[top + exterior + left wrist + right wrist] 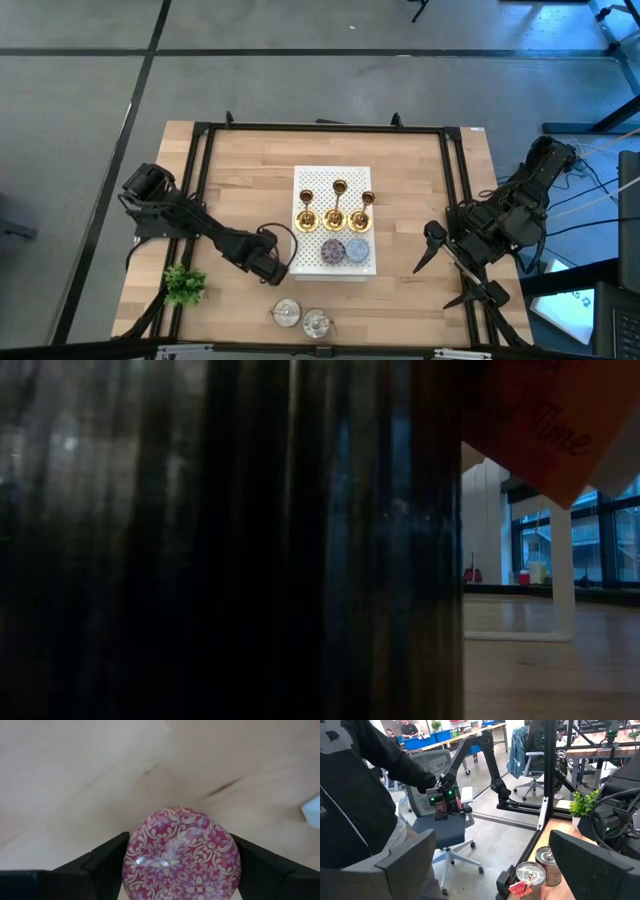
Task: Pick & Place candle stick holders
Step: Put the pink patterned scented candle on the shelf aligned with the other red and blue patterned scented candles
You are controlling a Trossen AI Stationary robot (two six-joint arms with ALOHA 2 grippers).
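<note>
Three gold candle stick holders stand upright on their round bases in a row on a white pegboard. A purple disc and a blue disc lie on the board in front of them. My left gripper points down at the wood beside the board's left edge, shut on a pink patterned disc. My right gripper hangs open and high at the table's right side, with nothing between its fingers. My left gripper has the pink disc's rim between its two fingers, one on each opposite side. The fingers come from above, pointing down. The disc lies flat with its patterned face up over the bare wood. Whether it is off the wood I cannot tell.
Two squat silvery pots stand near the front edge, and a small green plant at the front left. A black frame rings the table. A dark thing close up fills most of the low view. A person stands beyond the table.
</note>
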